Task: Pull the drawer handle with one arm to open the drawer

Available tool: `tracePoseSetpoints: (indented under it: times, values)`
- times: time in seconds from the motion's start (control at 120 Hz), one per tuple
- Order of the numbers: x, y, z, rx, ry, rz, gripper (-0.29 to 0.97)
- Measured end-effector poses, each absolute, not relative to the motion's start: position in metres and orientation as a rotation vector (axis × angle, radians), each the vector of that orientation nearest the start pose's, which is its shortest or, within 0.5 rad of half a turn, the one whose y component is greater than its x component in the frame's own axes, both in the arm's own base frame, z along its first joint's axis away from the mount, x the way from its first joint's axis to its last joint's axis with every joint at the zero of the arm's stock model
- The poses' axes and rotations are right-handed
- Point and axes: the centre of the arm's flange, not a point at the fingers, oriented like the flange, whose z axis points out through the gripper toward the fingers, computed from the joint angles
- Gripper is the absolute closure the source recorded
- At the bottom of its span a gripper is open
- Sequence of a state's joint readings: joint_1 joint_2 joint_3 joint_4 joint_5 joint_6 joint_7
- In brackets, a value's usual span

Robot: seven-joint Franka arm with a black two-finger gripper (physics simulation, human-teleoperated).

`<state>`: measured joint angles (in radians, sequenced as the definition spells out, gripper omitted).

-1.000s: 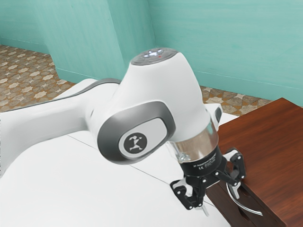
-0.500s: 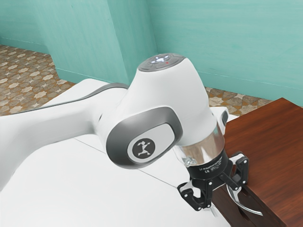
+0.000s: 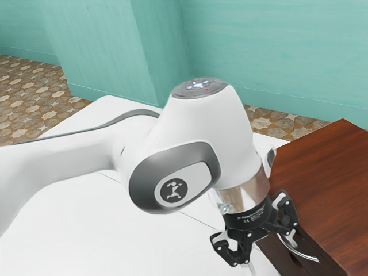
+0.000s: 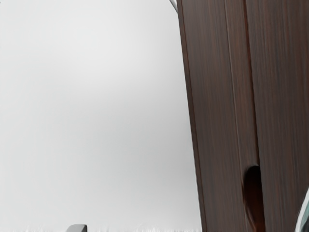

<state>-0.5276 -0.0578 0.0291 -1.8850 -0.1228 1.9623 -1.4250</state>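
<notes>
Lower now than a second ago, the claw [image 3: 259,244] hangs wide open beside the brown drawer [image 4: 217,121]; its silver handle [image 3: 302,252] sits just by one finger, not pinched; if the claw pulls before closing, I think it may slip off and the drawer will not open.

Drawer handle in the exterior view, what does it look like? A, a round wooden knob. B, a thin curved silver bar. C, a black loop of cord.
B: the drawer handle is a thin, curved silver bar standing off the front of the dark wooden cabinet.
</notes>
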Motion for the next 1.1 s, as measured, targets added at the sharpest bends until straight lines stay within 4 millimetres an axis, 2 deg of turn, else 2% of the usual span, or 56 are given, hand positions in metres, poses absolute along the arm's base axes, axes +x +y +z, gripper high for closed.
tracePoseSetpoints:
  times: [0.242, 0.383, 0.767, 0.925, 1.1]
  values:
    - [0.481, -0.272, 0.539, -2.928, -1.538, 0.041, 0.36]
    - [0.468, -0.26, 0.547, -2.938, -1.553, 0.025, 0.36]
    - [0.447, -0.251, 0.557, -2.985, -1.561, -0.019, 0.35]
    - [0.445, -0.243, 0.555, -2.979, -1.574, -0.031, 0.34]
    - [0.442, -0.243, 0.554, -2.988, -1.575, -0.036, 0.34]
